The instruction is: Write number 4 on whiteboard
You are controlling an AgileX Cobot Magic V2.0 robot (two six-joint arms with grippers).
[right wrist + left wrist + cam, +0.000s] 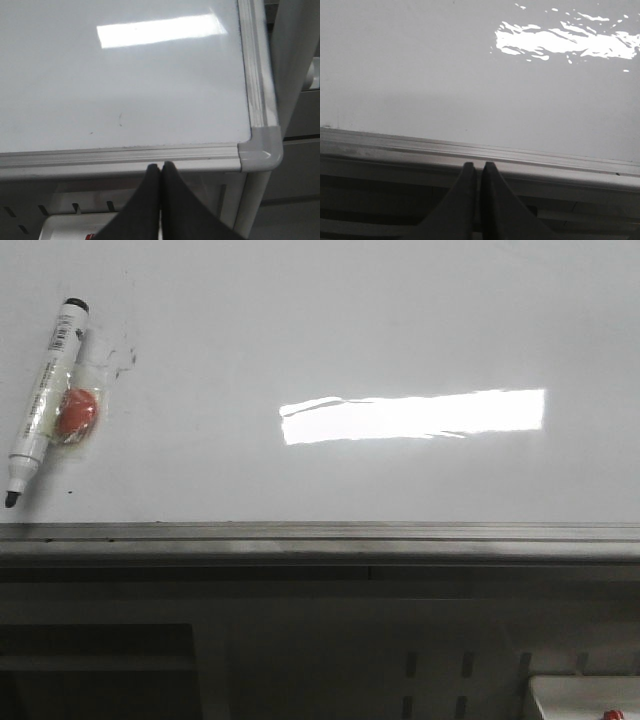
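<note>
So both my end effectors, left (474, 167) and right (160, 167), sit pinched together just off the whiteboard's (400, 330) rail (320, 533) (marker (45, 400) far left).

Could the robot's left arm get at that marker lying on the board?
Probably yes: the marker lies uncapped on the whiteboard's left side with some clear film over it, though the left gripper is shut and must open first.

Pretty dim and grey overall, kinda washed out. The whiteboard (400, 320) is glossy, so an overhead light bounces off it as a blown-out rectangular glare (412, 416) in the front view. In the left wrist view that glare (565, 42) breaks up into ragged patches. Soft shadow sits under the edge rail (320, 533). Everything's a bit soft and grainy.
</note>
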